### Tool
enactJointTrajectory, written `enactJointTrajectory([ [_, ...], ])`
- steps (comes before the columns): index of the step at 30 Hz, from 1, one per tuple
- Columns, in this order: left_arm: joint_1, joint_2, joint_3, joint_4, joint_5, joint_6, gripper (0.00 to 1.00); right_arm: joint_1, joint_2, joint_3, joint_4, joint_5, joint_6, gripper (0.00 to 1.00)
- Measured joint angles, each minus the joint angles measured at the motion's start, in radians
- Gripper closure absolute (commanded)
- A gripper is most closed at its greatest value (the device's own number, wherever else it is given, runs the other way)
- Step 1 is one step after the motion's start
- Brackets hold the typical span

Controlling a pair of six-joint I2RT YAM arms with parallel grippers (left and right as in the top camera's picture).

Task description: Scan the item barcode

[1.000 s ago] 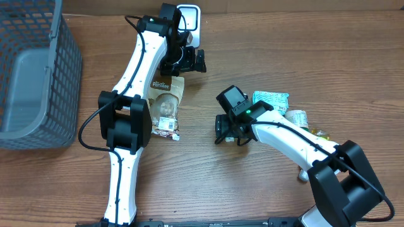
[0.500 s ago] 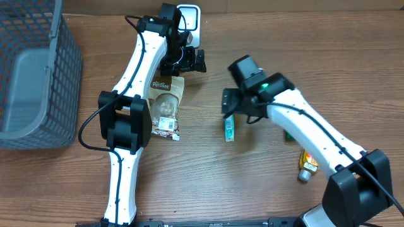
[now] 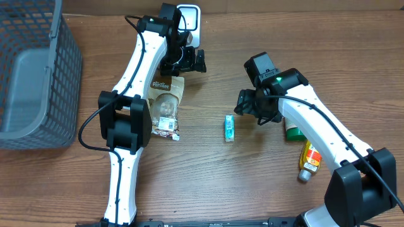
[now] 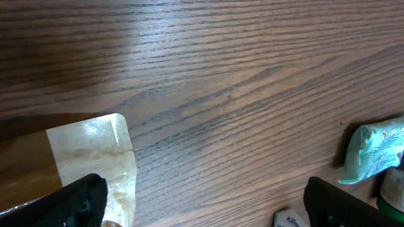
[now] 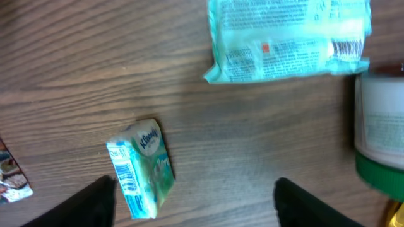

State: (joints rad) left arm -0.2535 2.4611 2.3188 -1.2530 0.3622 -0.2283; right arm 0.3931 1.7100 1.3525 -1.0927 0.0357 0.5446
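- Standing wide apart, the right jaws hold nothing; the small tissue pack shows between their fingers (image 5: 95, 202).
- Tissues (image 3: 229, 128), the small pack to be scanned, lie flat on the desk near the right jaws. They are toward the side nearer the left arm (image 3: 142, 57), below the jaws and showing between the fingers.
- From the right wrist, a barcode shows on one end of the tissues.
- Wipes (image 5: 290, 38) lie farther out ahead of the right jaws, printed side up, with a barcode near one end.
- A green-lidded jar (image 5: 379, 139) sits just beside the wipes, on the outer side of the right jaws.
- A yellow bottle (image 3: 308, 161) lies behind the right jaws, close alongside the right arm (image 3: 315, 126).
- The left jaws are spread wide too and carry nothing, hanging over the desk.
- A brown pouch (image 3: 165, 101) lies just beside the left jaws, its top corner next to one finger.
- The scanner (image 3: 188, 16) stands just behind the left jaws at the far edge of the desk, well apart from the tissues.
- A grey basket (image 3: 38, 75) sits well off to the outer side of the left jaws.
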Motion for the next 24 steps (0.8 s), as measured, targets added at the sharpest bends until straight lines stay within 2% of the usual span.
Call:
enactJointTrajectory([
  [2, 0.000, 0.000, 0.000, 0.000, 0.000, 0.000, 0.00, 0.000, 0.000, -0.001, -0.011, -0.003, 0.012, 0.38],
  [9, 0.000, 0.000, 0.000, 0.000, 0.000, 0.000, 0.00, 0.006, 0.000, -0.006, -0.019, -0.007, 0.028, 0.71],
  [13, 0.000, 0.000, 0.000, 0.000, 0.000, 0.000, 0.00, 0.014, 0.000, -0.032, -0.002, -0.008, 0.030, 0.82],
  [24, 0.000, 0.000, 0.000, 0.000, 0.000, 0.000, 0.00, 0.014, 0.000, -0.154, 0.139, -0.032, 0.032, 0.82],
])
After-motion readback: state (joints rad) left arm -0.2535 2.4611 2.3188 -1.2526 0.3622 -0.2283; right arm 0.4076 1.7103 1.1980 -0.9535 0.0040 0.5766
